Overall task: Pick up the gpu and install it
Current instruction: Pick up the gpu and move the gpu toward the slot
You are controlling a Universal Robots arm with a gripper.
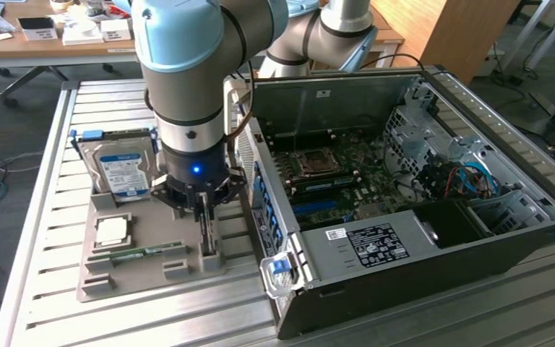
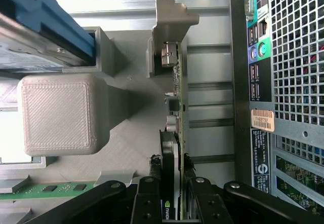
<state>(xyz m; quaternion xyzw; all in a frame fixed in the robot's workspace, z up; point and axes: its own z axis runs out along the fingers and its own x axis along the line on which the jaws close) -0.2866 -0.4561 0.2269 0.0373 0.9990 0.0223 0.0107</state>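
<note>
Gripper (image 2: pixel 171 186) fingers (image 2: pixel 147 198) are pinching narrow on the gpu (image 2: pixel 178 102), which is standing on edge in the grey holder tray (image 1: pixel 113 285), at 9 o'clock of the open PC case (image 1: pixel 509 238) in the exterior view. Grasp looks done; lifting and installing are remaining.

the grey and pale-blue jointed robot arm (image 1: pixel 196 72) fills the upper left-centre of the exterior frame, wrist pointing straight down. its black gripper (image 1: pixel 204 211) hangs vertical, jaws closed on both faces of the thin dark circuit card (image 2: pixel 171 155) standing on edge.
</note>
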